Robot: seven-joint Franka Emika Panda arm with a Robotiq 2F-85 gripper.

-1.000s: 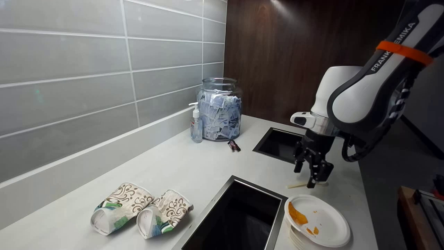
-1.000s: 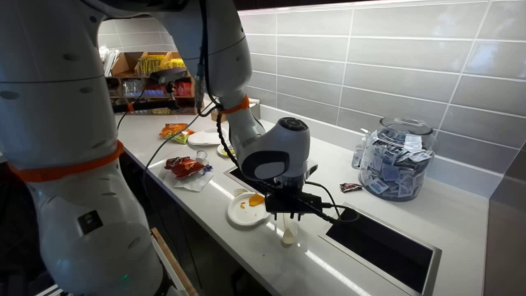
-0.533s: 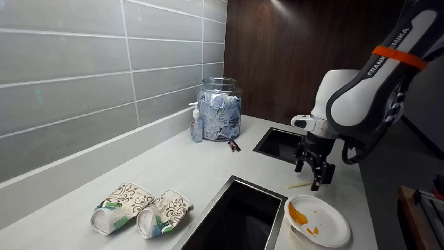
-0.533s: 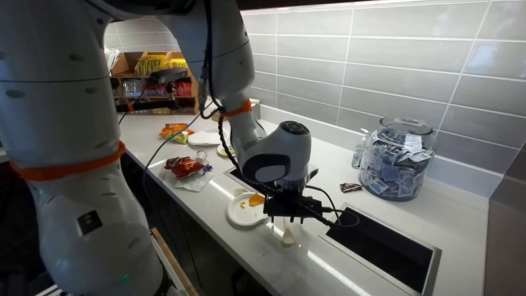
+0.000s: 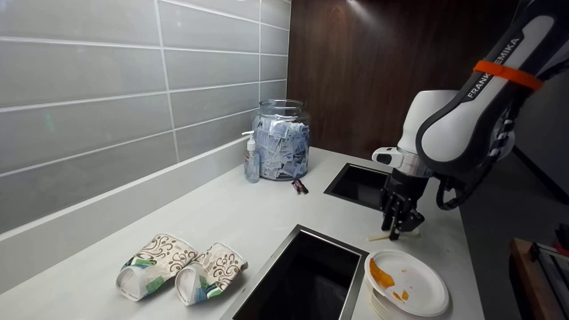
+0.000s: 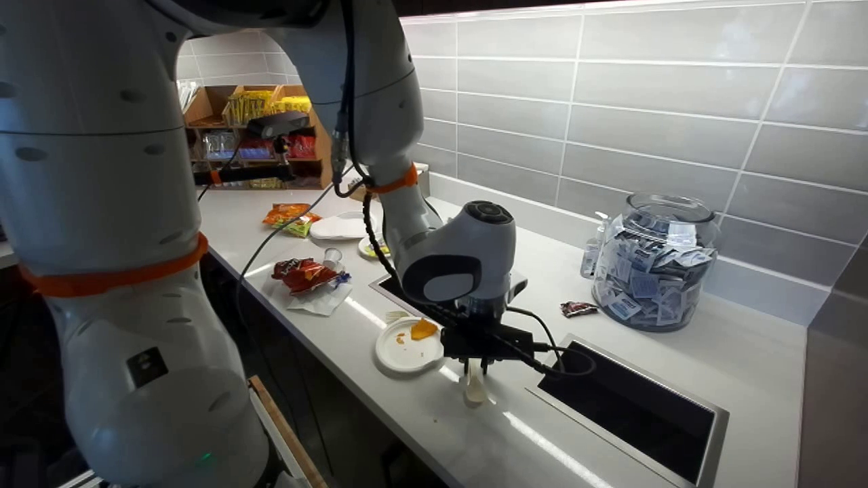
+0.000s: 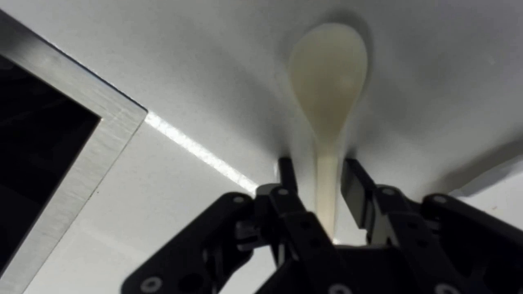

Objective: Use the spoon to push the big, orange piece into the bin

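Observation:
The pale spoon lies on the counter: its bowl (image 7: 329, 73) is up in the wrist view, and its handle (image 5: 378, 238) shows in an exterior view. My gripper (image 7: 318, 161) is partly closed over it, with one finger on each side of the handle. A gap shows between the handle and each finger, so it holds nothing. The big orange piece (image 5: 381, 274) lies on the white plate (image 5: 426, 291) beside the spoon; both also show in an exterior view, the piece (image 6: 424, 329) and the plate (image 6: 400, 364). A dark bin opening with a metal rim (image 5: 266, 271) borders the plate.
A second dark metal-rimmed opening (image 5: 360, 184) lies beyond the gripper. Smaller orange crumbs (image 5: 404, 295) are on the plate. A fork (image 5: 378, 306) sticks out beneath it. Two crumpled paper cups (image 5: 155, 262), a glass jar (image 5: 282, 146), a pump bottle (image 5: 252, 162) and a wrapper (image 5: 299, 186) stand farther off.
My gripper's fingers have drawn much closer together, and the gripper has moved down slightly around the spoon's handle. The spoon, plate and orange piece have not visibly moved.

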